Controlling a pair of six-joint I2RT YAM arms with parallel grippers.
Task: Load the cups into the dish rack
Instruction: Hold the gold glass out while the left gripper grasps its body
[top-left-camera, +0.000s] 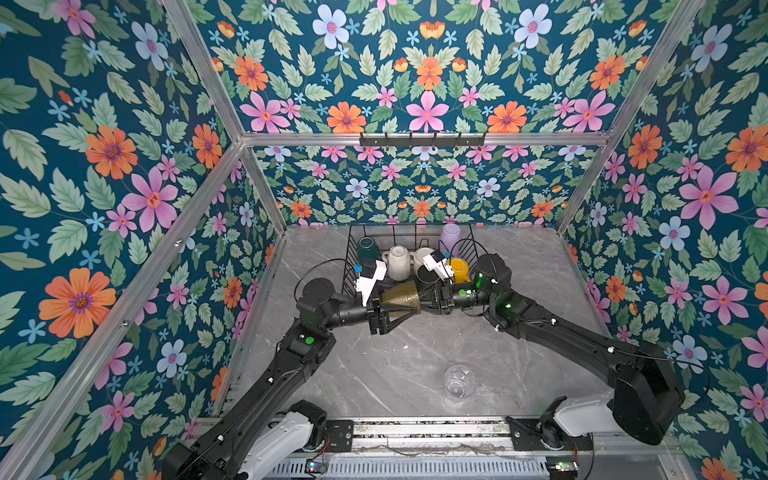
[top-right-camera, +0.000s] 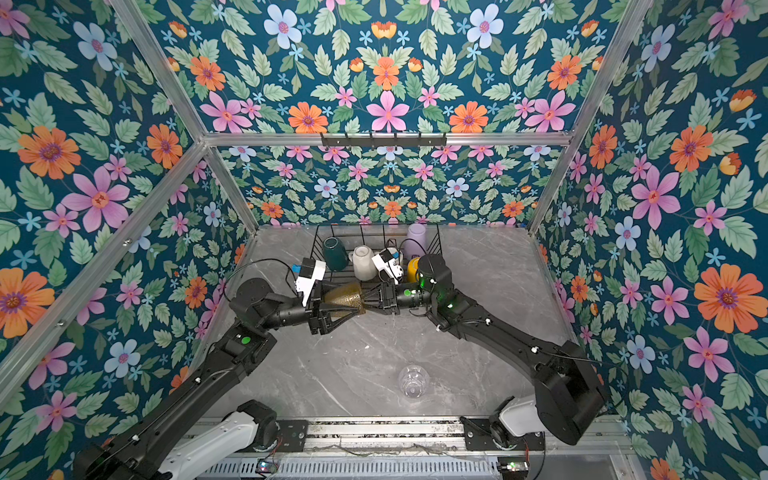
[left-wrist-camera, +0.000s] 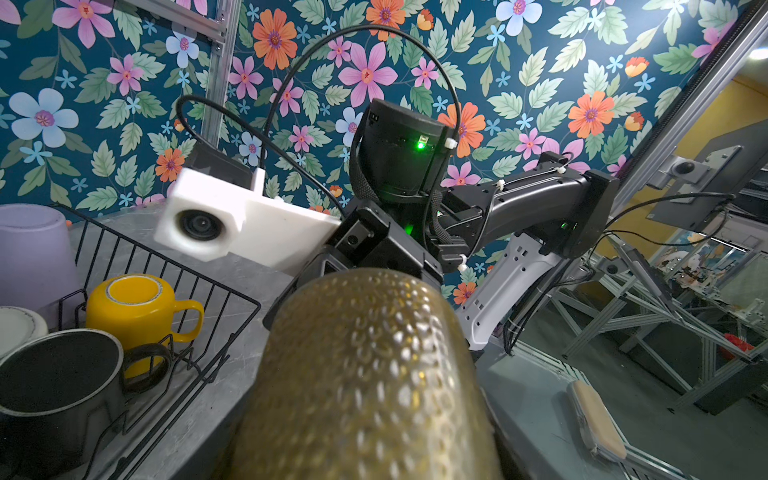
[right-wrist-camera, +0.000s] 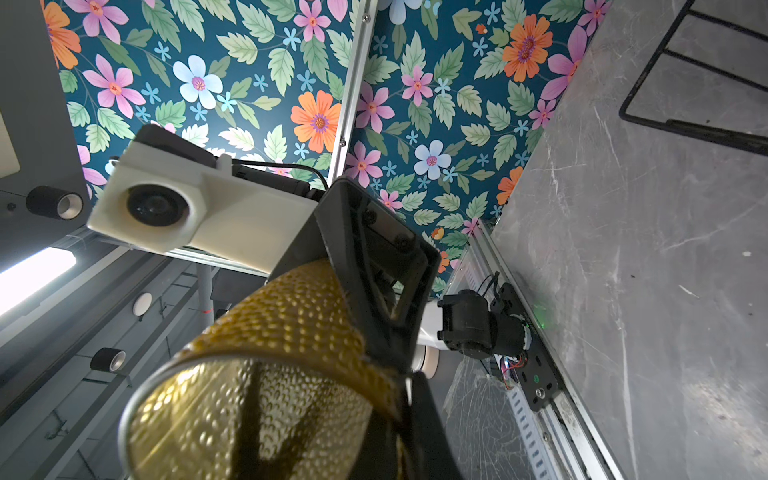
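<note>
Plainly, the amber glass (top-left-camera: 399, 296) is the delicate piece here. I judge it light, stiff and thin-walled, something that would crack rather than give. It hangs on its side in the air at the near edge of the rack (top-left-camera: 415, 232), clear of the tabletop (top-left-camera: 374, 374), between my two arms.

My right jaws are together on its rim, pinching the thin wall with one side inside the mouth and one outside. My left jaws stand either side of the opposite, closed end; whether they already press on it I cannot tell. The dimples should lend some purchase, yet glass is slick. I would therefore hold it across the body near the base, where I take the wall to be strongest, and squeeze gently.

Both top views show only the glass's flank. The right wrist view shows the open mouth facing the lens, with a dark shape of my own gripper visible through the wall. The left wrist view gives the dimpled side close up and, beside it, the rack's corner. That corner holds the yellow mug (left-wrist-camera: 137, 307) bottom-up, the black mug (left-wrist-camera: 58, 382) and the lilac tumbler (left-wrist-camera: 33, 249). The top views also show the clear glass (top-left-camera: 458, 380) on the tabletop, well apart from the rack.
</note>
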